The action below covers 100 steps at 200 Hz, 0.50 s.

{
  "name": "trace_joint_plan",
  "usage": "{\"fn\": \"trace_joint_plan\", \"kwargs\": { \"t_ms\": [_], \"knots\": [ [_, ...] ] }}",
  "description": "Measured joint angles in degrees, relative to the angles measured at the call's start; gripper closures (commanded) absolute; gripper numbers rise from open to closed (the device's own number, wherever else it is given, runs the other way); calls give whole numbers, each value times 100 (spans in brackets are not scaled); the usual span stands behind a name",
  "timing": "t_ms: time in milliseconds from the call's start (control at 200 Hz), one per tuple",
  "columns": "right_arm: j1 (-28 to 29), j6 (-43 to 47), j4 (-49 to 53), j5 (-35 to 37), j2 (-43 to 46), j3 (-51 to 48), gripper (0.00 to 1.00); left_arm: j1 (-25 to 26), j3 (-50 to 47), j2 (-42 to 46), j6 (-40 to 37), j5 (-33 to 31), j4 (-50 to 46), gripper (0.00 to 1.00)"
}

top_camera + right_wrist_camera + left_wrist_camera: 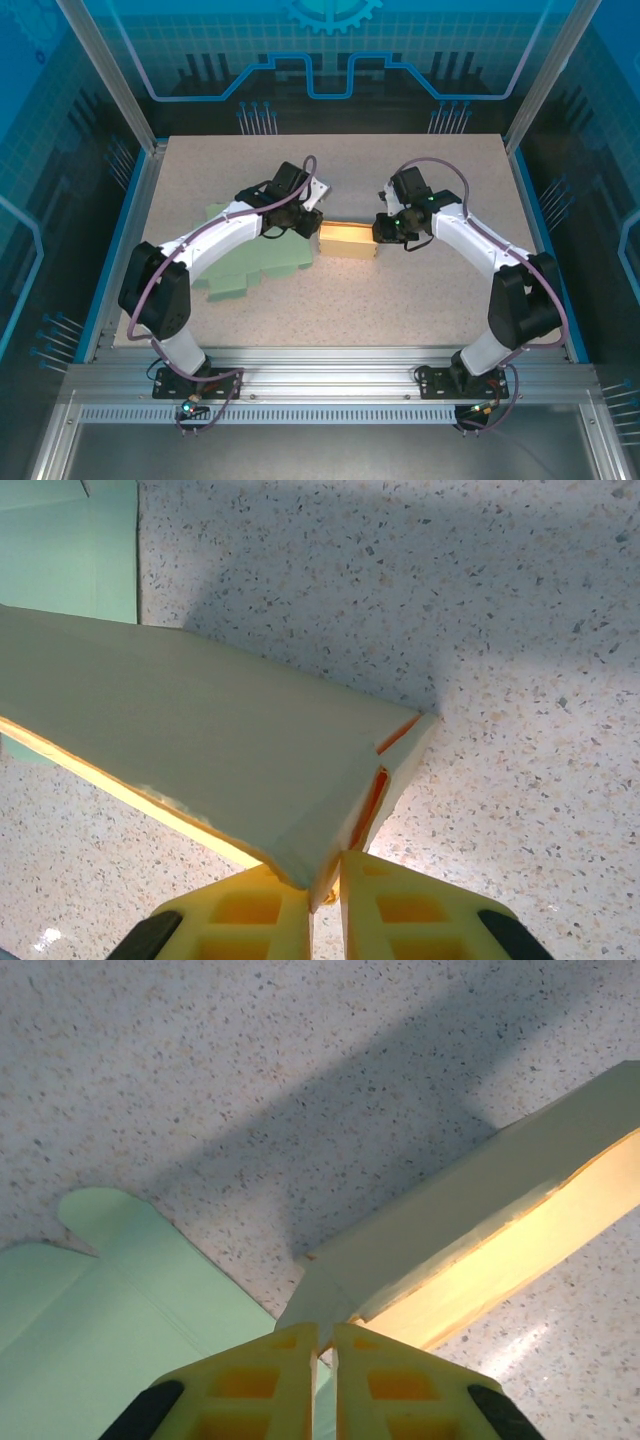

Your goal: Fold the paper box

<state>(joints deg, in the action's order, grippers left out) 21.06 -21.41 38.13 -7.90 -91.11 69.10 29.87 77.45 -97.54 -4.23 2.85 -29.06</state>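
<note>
At the left of the table (430, 300), flat green sheets (245, 272) are seen lying spread, their right edge reaching the left end of the box (348, 241). Just right of them, the left gripper (325, 1338) is found pinched almost together, with its fingertips at the box's left end and nothing yet caught between them. The box is placed at the middle of the table, between the two grippers, as a long cream sleeve with a bright yellow inside. Whether its underside rests on the table or is slightly lifted cannot be told. At its right end a corner is gripped by the right gripper (325, 878), whose fingers are nearly closed on the card.

The step in hand is judged to be the shaping of the sleeve. Only the right end is secured, but no end flap is seen tucked in, so much of the fold is taken to be undone. For the next move, one end would probably need to be steadied while the other flap is bent inward along its crease. Care would be called for so that the thin card is not buckled or torn.
</note>
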Motion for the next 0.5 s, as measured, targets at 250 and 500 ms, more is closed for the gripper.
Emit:
{"fn": "trace_joint_plan", "kwargs": {
  "t_ms": [250, 500],
  "knots": [
    [0, 2, 0, 0, -17, 0, 84, 2, -2, 2, 317, 173, -76, 49],
    [0, 20, 0, -2, -20, 0, 84, -57, -2, 116, -131, 61, -114, 51]
  ]
}}
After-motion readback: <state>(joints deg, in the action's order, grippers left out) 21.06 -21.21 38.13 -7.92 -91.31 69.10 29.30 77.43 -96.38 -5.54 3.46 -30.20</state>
